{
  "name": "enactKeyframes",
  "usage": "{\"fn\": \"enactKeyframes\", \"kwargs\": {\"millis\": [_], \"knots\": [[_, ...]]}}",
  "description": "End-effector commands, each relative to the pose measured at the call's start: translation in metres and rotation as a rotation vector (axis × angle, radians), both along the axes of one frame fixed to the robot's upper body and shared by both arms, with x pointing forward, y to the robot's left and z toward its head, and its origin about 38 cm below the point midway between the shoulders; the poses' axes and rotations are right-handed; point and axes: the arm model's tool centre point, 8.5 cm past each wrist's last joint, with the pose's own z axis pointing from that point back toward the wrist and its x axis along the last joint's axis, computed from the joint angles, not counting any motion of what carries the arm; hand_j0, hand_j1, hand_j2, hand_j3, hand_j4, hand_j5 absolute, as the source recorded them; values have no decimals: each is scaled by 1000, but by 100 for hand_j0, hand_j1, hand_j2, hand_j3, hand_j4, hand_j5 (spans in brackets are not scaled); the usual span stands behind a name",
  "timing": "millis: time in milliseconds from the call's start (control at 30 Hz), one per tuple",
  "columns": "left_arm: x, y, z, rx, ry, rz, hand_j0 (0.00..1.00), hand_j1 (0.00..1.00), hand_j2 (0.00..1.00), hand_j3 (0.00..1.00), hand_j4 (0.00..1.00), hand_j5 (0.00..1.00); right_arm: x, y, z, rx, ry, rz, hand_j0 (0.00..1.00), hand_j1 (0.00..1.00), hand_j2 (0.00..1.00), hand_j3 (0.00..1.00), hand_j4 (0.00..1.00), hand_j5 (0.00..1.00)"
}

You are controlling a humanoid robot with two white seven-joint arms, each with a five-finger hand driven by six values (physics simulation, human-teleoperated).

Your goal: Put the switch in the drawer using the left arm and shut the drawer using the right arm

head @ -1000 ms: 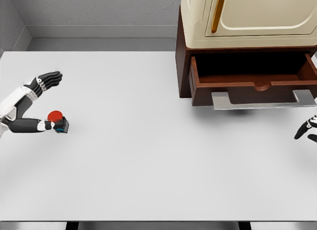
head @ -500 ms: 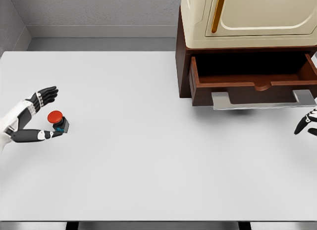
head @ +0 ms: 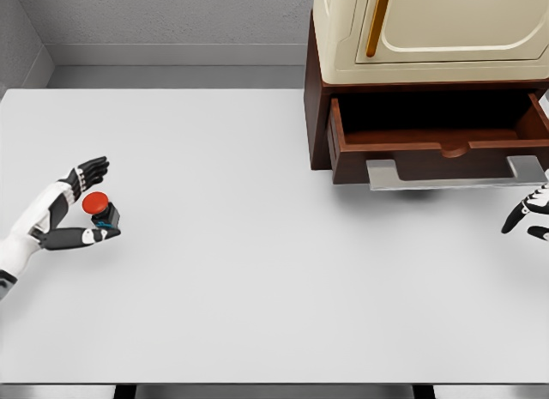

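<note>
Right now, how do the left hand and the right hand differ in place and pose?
The left hand is wholly in view at the table's left, fingers spread around the red-buttoned black switch. The right hand is cut off by the picture's right edge, below the open brown wooden drawer, close to the right end of its handle. Both are white and black.

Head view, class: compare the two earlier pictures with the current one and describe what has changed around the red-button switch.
The left hand has closed in around the black switch with the red button: its fingers dropped from above toward the button and the thumb came in beneath. No firm grasp shows yet. The right hand shifted slightly at the right edge. The switch, the open brown wooden drawer and the white table stayed as they were.
</note>
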Motion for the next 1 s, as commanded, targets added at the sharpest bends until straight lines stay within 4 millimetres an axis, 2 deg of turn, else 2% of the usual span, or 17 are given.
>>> {"fn": "enactKeyframes", "kwargs": {"millis": [0,167,367,533,867,967], "knots": [[-1,-1,-7,-6,6,11,97,97,97,97,97,97,0,0,0,7,1,-2,54,54,54,54,54,54],[-1,7,-12,-1,11,30,96,96,96,96,96,96,1,1,0,6,3,1,55,55,55,55,55,55],[0,14,-18,6,26,50,89,89,89,89,89,89,1,1,0,8,3,1,56,56,56,56,56,56],[1,21,-22,15,38,68,89,89,89,89,89,89,0,1,-1,8,4,0,56,56,56,56,56,56],[3,12,-28,45,32,56,85,85,85,85,85,85,0,2,-4,10,14,4,56,56,56,56,56,56],[2,13,-30,47,37,60,79,79,79,79,79,79,0,2,-4,10,16,4,56,56,56,56,56,56]]}}
